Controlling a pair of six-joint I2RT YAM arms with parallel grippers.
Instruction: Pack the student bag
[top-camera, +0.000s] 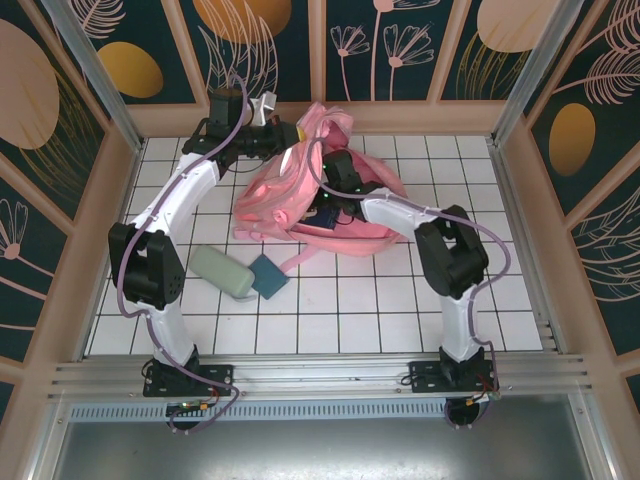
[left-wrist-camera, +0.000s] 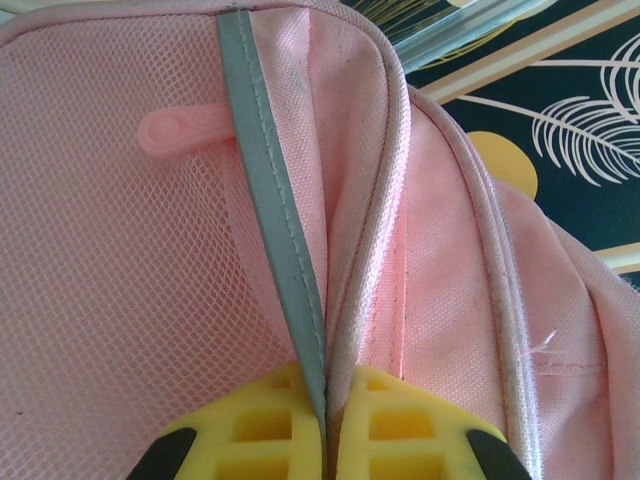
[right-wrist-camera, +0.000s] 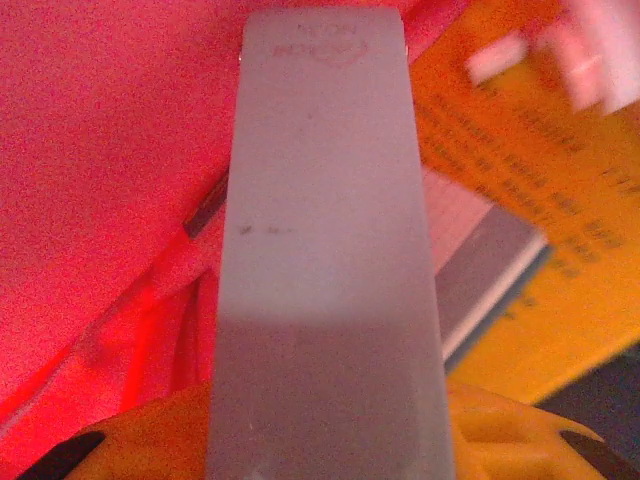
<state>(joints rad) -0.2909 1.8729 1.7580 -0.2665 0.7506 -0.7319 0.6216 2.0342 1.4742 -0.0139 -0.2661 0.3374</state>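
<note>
The student bag (top-camera: 272, 196), big and pink, lies at the back middle of the table with its upper edge pulled up. My left gripper (top-camera: 289, 136) is at that raised edge. In the left wrist view it (left-wrist-camera: 327, 432) is shut on the bag's grey reflective strip (left-wrist-camera: 270, 190) and pink piping, with pink mesh (left-wrist-camera: 110, 290) to the left. My right gripper (top-camera: 335, 198) reaches into the bag's opening. In the right wrist view it (right-wrist-camera: 330, 440) is open around a long frosted grey box (right-wrist-camera: 325, 200), with the bag's pink lining (right-wrist-camera: 100, 150) on the left.
Inside the bag, an orange printed book (right-wrist-camera: 545, 190) and a grey-edged notebook (right-wrist-camera: 485, 265) lie to the right of the box. On the table left of the bag rest a pale green pouch (top-camera: 222, 270) and a teal square item (top-camera: 268, 277). Wooden walls surround the tiled table.
</note>
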